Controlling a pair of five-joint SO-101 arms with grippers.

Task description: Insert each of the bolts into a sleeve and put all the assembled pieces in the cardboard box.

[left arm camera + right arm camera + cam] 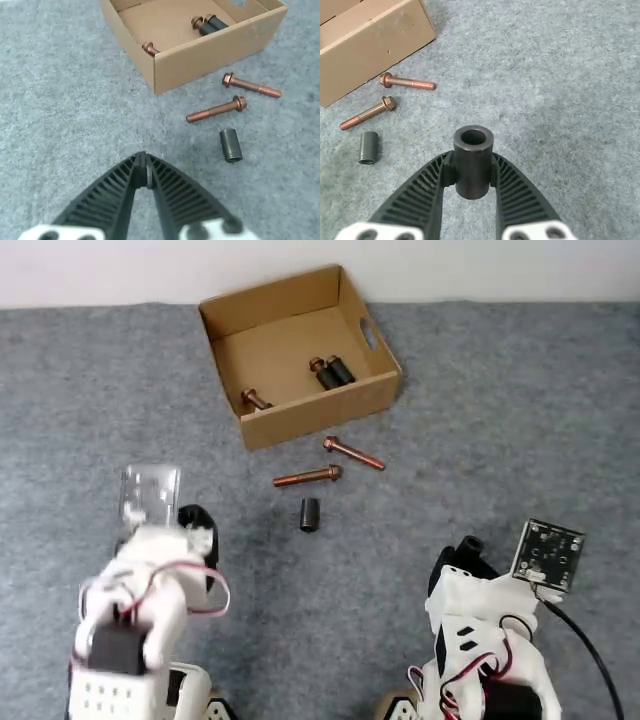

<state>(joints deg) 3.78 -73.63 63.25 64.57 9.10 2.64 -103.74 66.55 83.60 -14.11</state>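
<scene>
Here, a black sleeve (473, 147) is clamped between the fingers of the right gripper (472, 169), over the grey carpet (520, 400). The left gripper (143, 169) is seen with its fingers pressed together and nothing between them. Two copper bolts (353, 453) (307, 478) are laid on the carpet just in front of the cardboard box (320, 415), and a loose sleeve (310, 514) lies near them. Inside the box, sleeved bolts (330, 371) are set side by side, and another bolt head (250, 397) is seen against the front wall
</scene>
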